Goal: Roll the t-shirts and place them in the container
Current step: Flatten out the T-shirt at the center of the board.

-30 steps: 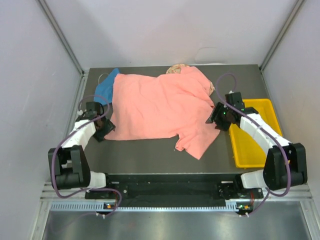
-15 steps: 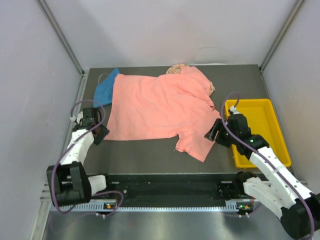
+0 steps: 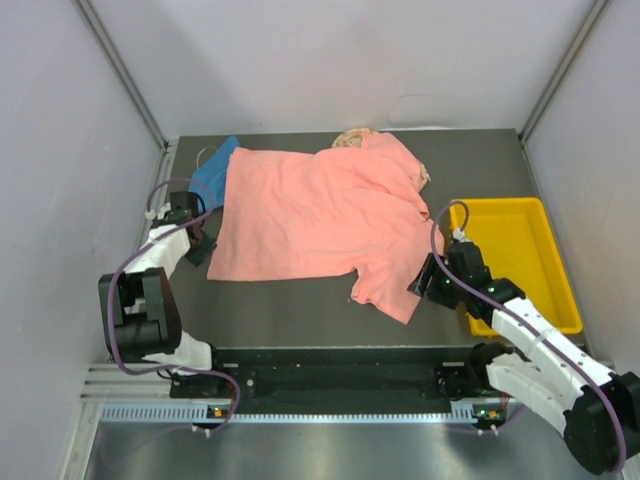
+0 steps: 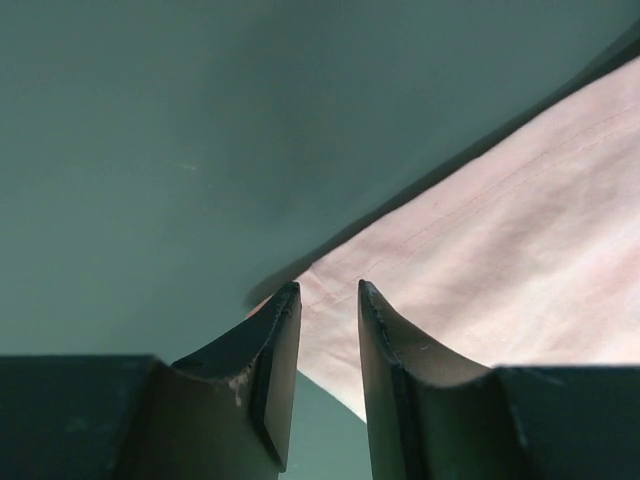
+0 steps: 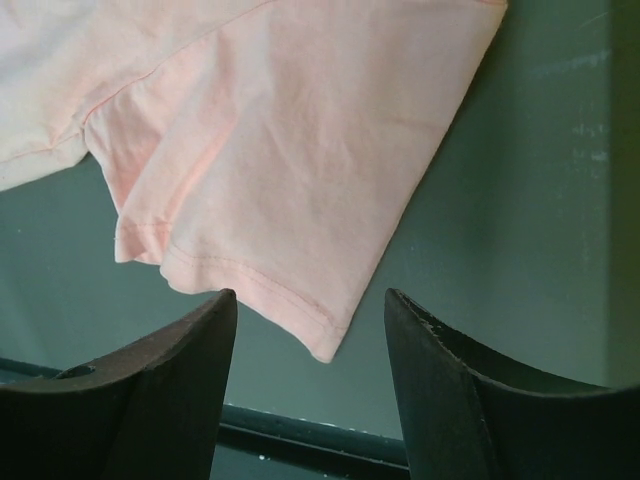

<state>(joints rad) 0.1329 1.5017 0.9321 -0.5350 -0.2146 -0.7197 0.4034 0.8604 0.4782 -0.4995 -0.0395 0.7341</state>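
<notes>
The salmon-pink t-shirt (image 3: 320,212) lies spread flat on the dark table, one sleeve pointing toward the near edge. A blue t-shirt (image 3: 212,172) pokes out under its left side, and a floral one (image 3: 350,138) shows at the back. My left gripper (image 3: 198,245) sits at the pink t-shirt's near-left corner. In the left wrist view that corner (image 4: 500,260) lies between the tips of my left gripper (image 4: 328,290), the jaws narrow but still apart. My right gripper (image 3: 422,283) stands open by the sleeve. In the right wrist view the sleeve's hem corner (image 5: 300,150) lies between my right gripper's (image 5: 310,295) tips.
A yellow tray (image 3: 515,215) stands at the right of the table, just beside my right arm. Grey walls close in the left, right and back sides. The table's near edge rail (image 5: 300,430) runs just below the sleeve.
My right gripper has drawn back from beside the tray toward the near edge, down to the sleeve's hem. My left gripper's jaws have narrowed at the shirt's corner.
</notes>
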